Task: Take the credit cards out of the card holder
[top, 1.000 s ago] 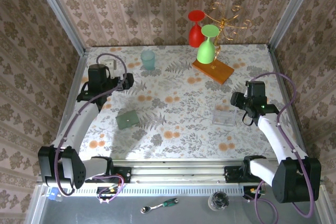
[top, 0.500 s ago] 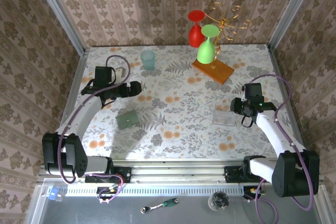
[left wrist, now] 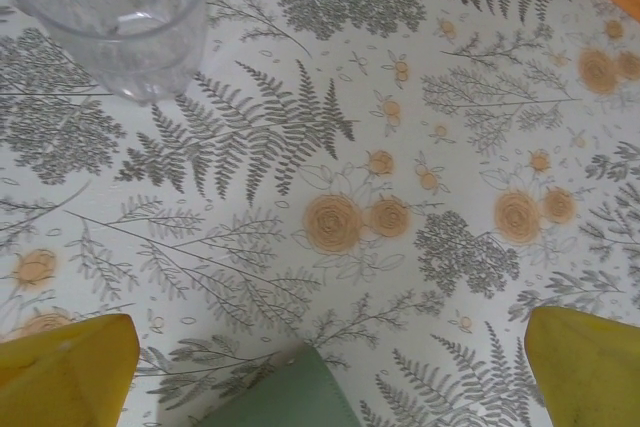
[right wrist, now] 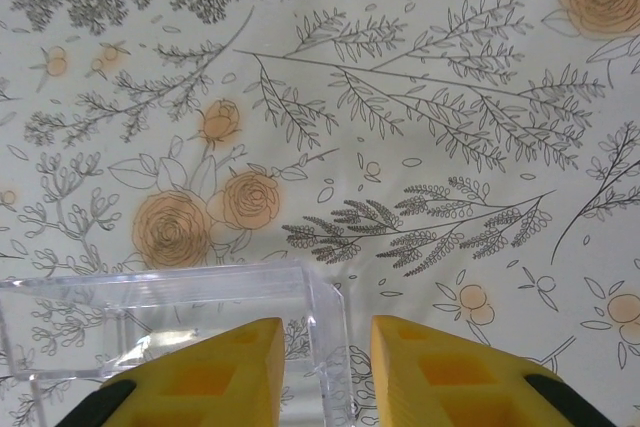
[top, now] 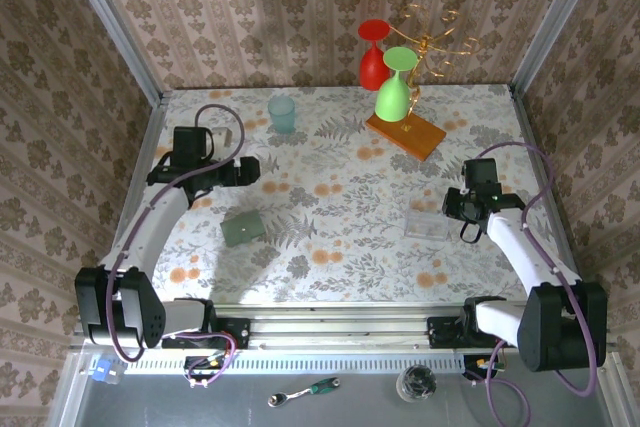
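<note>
Top external view: the small flat grey-green card holder (top: 243, 228) lay folded on the floral table (top: 340, 247), on the left arm's side; the cards were probably inside.
Left gripper (top: 250, 169): its yellow fingers stood wide apart, just beyond the holder, likely ready to come down on it.
Right gripper (right wrist: 327, 347): the gap was narrow, astride the wall of a clear plastic box (right wrist: 150, 287); whether it touched could not be told.

Your left gripper (top: 250, 169) has dropped toward 5 o'clock, nearer the card holder (top: 243, 228). Your right gripper (top: 452, 206) has eased toward 6 o'clock, beside the clear box (top: 427, 224).
</note>
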You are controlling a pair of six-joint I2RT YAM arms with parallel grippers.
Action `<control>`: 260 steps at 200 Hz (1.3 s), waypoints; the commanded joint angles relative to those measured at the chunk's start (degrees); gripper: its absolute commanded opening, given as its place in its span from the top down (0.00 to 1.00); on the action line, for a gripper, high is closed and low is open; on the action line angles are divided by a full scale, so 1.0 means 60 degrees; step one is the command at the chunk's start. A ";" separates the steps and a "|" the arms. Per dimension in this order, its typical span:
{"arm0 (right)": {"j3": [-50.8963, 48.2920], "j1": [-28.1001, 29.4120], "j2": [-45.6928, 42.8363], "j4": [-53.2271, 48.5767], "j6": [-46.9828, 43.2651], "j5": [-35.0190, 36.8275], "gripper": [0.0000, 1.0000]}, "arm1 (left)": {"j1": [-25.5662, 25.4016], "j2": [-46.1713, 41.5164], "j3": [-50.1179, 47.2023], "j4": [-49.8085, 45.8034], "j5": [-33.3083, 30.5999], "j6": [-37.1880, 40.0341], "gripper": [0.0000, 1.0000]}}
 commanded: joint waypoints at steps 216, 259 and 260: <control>0.0862 0.0074 0.1540 -0.0081 0.0107 -0.0307 0.88 | 0.0218 -0.0168 -0.0105 0.0004 -0.0817 0.0748 0.00; 0.1326 0.0611 0.1632 -0.0274 0.0317 -0.0079 0.89 | 0.0225 -0.0153 -0.0077 -0.0030 -0.0795 0.0709 0.00; 0.1341 0.0636 0.1641 -0.0282 0.0325 -0.0065 0.89 | 0.0222 -0.0146 -0.0075 -0.0034 -0.0795 0.0708 0.00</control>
